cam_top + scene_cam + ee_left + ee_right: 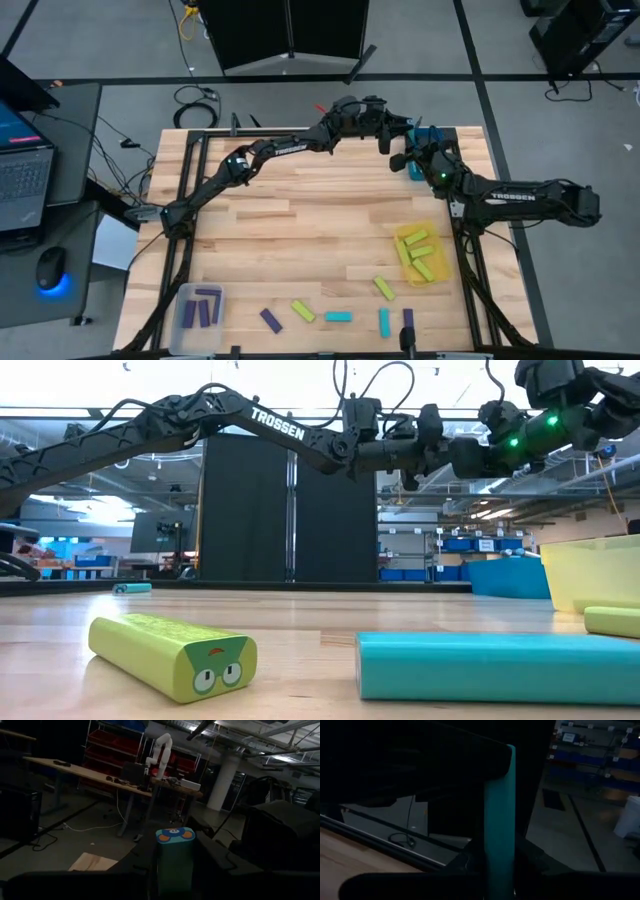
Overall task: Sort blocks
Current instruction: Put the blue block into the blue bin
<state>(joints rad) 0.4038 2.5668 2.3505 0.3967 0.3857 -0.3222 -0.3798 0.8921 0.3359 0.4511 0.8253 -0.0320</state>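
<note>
One cyan block is clamped upright in the left tool point(172, 870) and right tool point(499, 865), raised near the tabletop's point(300, 230) far right edge.

Grey floor point(90, 50) with dark seams, cables point(195, 100) trailing. Laptop point(22, 170) and mouse point(50, 268) on side desk. Black panel point(285, 510) behind table. Shelving with blue bins point(420, 572); red bins point(107, 750), possibly, on dim racks. Long workbench point(85, 772). White column point(222, 782).
</note>
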